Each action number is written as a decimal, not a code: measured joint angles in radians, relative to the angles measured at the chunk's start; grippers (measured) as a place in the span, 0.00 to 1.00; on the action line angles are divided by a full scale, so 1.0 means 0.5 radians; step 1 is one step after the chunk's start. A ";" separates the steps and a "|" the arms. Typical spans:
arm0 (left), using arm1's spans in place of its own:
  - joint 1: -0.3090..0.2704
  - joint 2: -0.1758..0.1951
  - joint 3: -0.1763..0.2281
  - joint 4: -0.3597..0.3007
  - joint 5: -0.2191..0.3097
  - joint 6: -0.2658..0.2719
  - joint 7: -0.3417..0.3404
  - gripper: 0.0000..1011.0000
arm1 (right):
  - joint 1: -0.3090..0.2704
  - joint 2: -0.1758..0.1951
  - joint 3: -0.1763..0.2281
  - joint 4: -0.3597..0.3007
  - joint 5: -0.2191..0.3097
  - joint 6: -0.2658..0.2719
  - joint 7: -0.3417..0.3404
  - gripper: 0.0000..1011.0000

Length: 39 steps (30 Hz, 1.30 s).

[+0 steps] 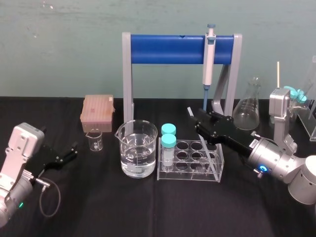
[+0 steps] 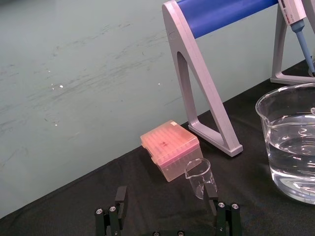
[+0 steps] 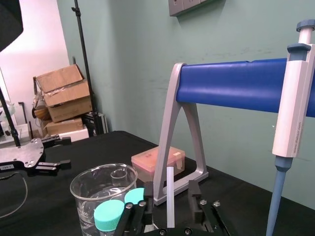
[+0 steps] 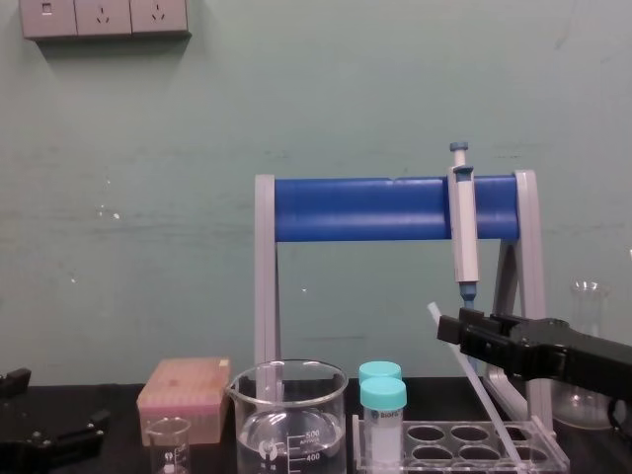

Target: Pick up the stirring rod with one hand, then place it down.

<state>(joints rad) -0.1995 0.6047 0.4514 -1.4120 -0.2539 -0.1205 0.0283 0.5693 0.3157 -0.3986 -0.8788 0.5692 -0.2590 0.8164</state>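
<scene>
**Just released: glass rod leaning in the rack**

Nearest on the black worktop (image 1: 148,212), the left tool (image 1: 74,149) lies parked at the left with its jaws wide. Further forward, the right tool (image 1: 200,123) reaches over the clear tube rack (image 1: 197,177). Its jaws are narrow and stand on either side of the stirring rod (image 3: 170,196). A sliver of gap shows on each side in the right wrist view, so the rod does not look clamped.

The rod leans tilted. Its lower end runs down into the rack and its upper end pokes out past the tool.

Being thin glass, the rod is likely light, stiff, smooth enough to slip, and brittle. A gentle squeeze on the upper shaft above the rack suits it, followed by a lift along its own slant.

Beyond hangs the pipette (image 1: 209,61).
</scene>
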 joint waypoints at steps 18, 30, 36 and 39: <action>0.000 0.000 0.000 0.000 0.000 0.000 0.000 0.99 | 0.000 0.000 0.012 -0.033 -0.005 -0.033 -0.010 0.93; 0.000 0.000 0.000 0.000 0.000 0.000 0.000 0.99 | -0.068 0.019 0.237 -0.359 0.017 -0.178 -0.328 0.99; 0.000 0.000 0.000 0.000 0.000 0.000 0.000 0.99 | -0.199 0.064 0.361 -0.482 -0.071 -0.020 -0.700 0.99; 0.000 0.000 0.000 0.000 0.000 0.000 0.000 0.99 | -0.273 0.086 0.394 -0.534 -0.107 0.112 -0.845 0.99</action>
<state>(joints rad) -0.1996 0.6047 0.4514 -1.4120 -0.2539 -0.1205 0.0283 0.4330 0.3585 -0.2015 -1.1460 0.5158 -0.2032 0.3940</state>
